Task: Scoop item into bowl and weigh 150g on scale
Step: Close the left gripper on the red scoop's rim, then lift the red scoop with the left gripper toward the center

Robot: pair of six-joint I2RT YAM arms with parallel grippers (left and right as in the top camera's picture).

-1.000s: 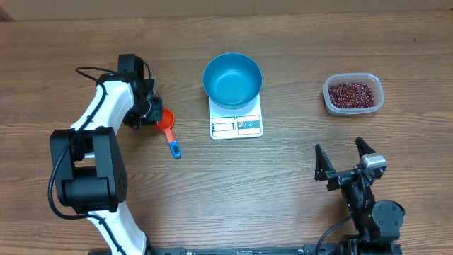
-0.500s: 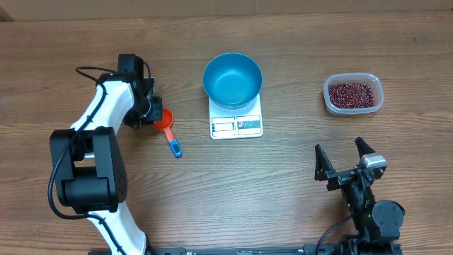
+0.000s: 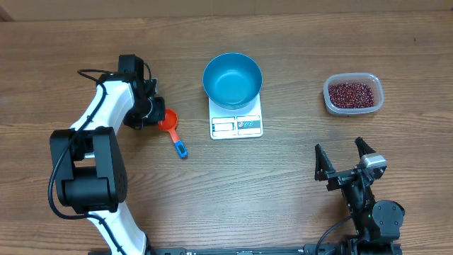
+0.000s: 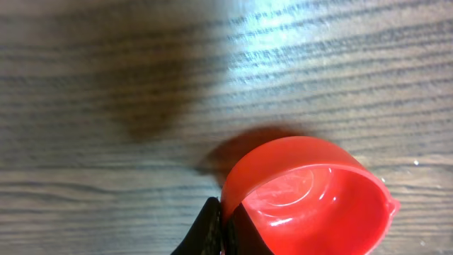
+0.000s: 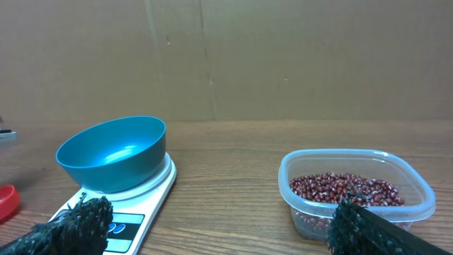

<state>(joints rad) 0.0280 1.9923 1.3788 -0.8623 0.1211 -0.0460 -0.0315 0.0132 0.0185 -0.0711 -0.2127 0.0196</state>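
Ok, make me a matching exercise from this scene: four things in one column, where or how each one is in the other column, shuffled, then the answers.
Things
1. blue bowl
2. beans
3. red scoop
4. right gripper

Place or state
A. open, holding nothing
B. sitting on the white scale
C. rim pinched by the left gripper
D. inside the clear tub

Pairs: 1-B, 2-D, 3-C, 4-A
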